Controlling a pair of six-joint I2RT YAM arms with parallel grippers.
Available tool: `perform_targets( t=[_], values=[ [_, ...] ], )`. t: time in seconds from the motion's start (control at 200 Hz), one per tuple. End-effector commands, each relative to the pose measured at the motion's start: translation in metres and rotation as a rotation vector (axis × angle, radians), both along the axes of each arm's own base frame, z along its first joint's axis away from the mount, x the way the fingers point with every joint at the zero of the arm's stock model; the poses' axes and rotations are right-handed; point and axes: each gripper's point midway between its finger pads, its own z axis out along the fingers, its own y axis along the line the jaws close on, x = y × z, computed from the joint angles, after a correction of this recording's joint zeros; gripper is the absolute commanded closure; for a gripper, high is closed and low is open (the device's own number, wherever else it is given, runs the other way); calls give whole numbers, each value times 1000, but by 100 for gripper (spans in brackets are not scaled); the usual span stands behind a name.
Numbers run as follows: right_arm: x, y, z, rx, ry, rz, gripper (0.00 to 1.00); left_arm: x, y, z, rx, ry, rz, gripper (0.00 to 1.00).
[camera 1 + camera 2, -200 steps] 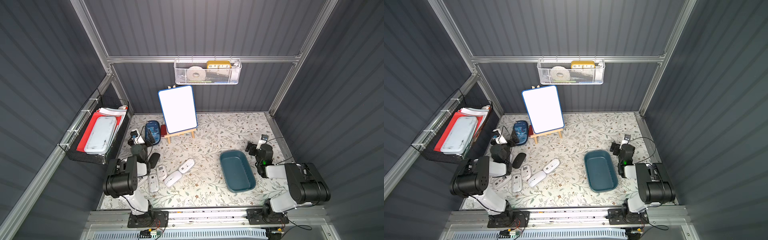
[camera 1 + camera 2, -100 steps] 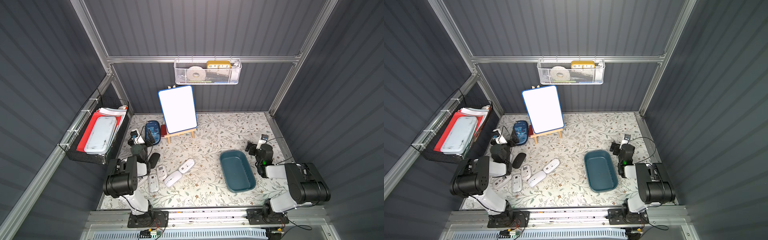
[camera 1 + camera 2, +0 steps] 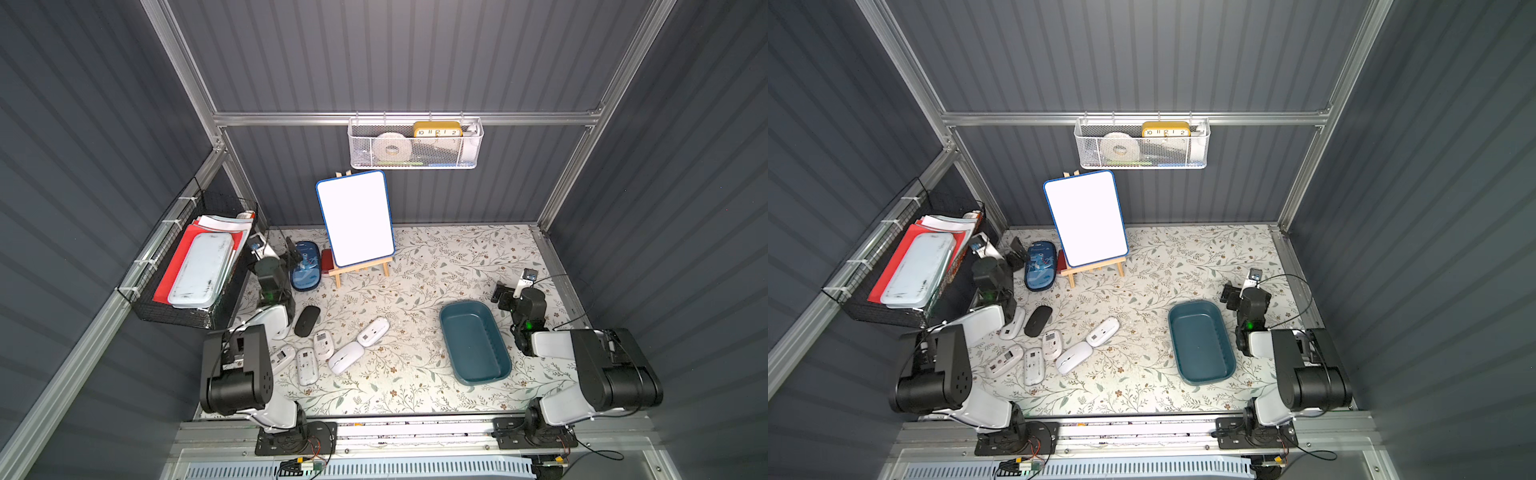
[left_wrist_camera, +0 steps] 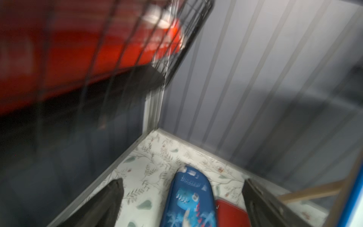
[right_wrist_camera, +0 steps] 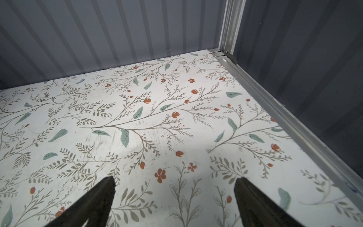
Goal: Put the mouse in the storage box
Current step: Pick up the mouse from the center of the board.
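In a top view the mice (image 3: 345,356) lie clustered beside the left arm, probably its job to pick one. The storage box (image 3: 469,345) stands empty, well apart from them.

Left wrist view, blurred: the left gripper (image 4: 181,182) is spread wide above a blue pencil case (image 4: 188,200).

Right wrist view: the right gripper (image 5: 176,178) is wide too, holding nothing, over the bare worktop (image 5: 176,118).

In both top views, the yellow clock (image 3: 437,129) (image 3: 1165,129) in the white mesh basket (image 3: 361,151) shows the numerals 10, 11, 12, 1 and 2 on its face. The blue dinosaur case (image 4: 189,198) has a line of white print near one end, seemingly lettering, but it is too blurred to read. Labels on the white mice (image 3: 306,365) are too small to read.
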Motion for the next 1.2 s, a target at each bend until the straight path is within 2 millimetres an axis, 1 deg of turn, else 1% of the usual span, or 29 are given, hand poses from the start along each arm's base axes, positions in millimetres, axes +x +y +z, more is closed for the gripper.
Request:
perform_targets(
  t=[0.0,0.01,0.045,0.095,0.13,0.19,0.27,0.34,0.37,0.38,0.415,0.475,0.5,0.555,0.63,0.71,0.795,0.896,0.926,0.956,1.021,1.051,1.101,1.196],
  values=[
    [-9,-10,67,32,-57,-101,1,-21,-6,1,-158,84,-25,0],
    [-12,-10,77,47,-76,-107,1,-24,-7,1,-165,80,-27,1],
    [-17,-8,98,99,-114,-109,1,-36,-7,7,-194,47,-23,1],
    [-24,-2,116,209,-158,-100,1,-52,-9,13,-246,6,-19,1],
    [-30,1,124,282,-181,-99,1,-63,-10,16,-285,-21,-19,1],
    [-38,9,126,352,-201,-67,1,-77,-14,17,-306,-49,-40,1],
    [-42,20,124,414,-223,-8,1,-85,-20,13,-313,-33,-67,1],
    [-44,40,124,445,-186,101,1,-87,-19,0,-408,44,-36,0],
    [-46,46,125,460,-169,126,1,-87,-22,-9,-438,94,-37,1],
    [-47,46,124,468,-163,129,1,-86,-23,-9,-441,101,-44,1],
    [-50,49,120,501,-137,122,1,-85,-35,-12,-443,140,-109,0],
    [-55,44,113,538,-109,77,1,-85,-55,-13,-444,169,-226,1],
    [-58,43,109,548,-100,60,1,-87,-60,-15,-422,180,-254,1],
    [-65,39,102,577,-85,21,1,-95,-81,-14,-431,177,-372,4],
    [-74,34,91,640,-78,-41,1,-103,-93,-15,-433,198,-400,6],
    [-76,46,87,669,-63,23,1,-108,-108,-17,-414,235,-432,7],
    [-78,60,78,678,1,96,1,-110,-137,-23,-399,291,-503,7],
    [-84,73,62,689,105,143,2,-112,-179,-44,-368,397,-607,10],
    [-86,77,59,690,131,161,3,-113,-191,-53,-354,437,-633,11],
    [-89,80,54,692,156,172,3,-114,-202,-60,-332,469,-655,12],
    [-93,84,47,698,188,186,3,-120,-234,-72,-260,521,-726,11],
    [-94,84,46,696,192,188,3,-123,-247,-81,-222,550,-753,11],
    [-96,84,44,694,197,188,3,-124,-261,-93,-196,586,-768,11],
    [-97,84,44,688,188,194,3,-129,-289,-113,-177,624,-864,9]
  ],
)
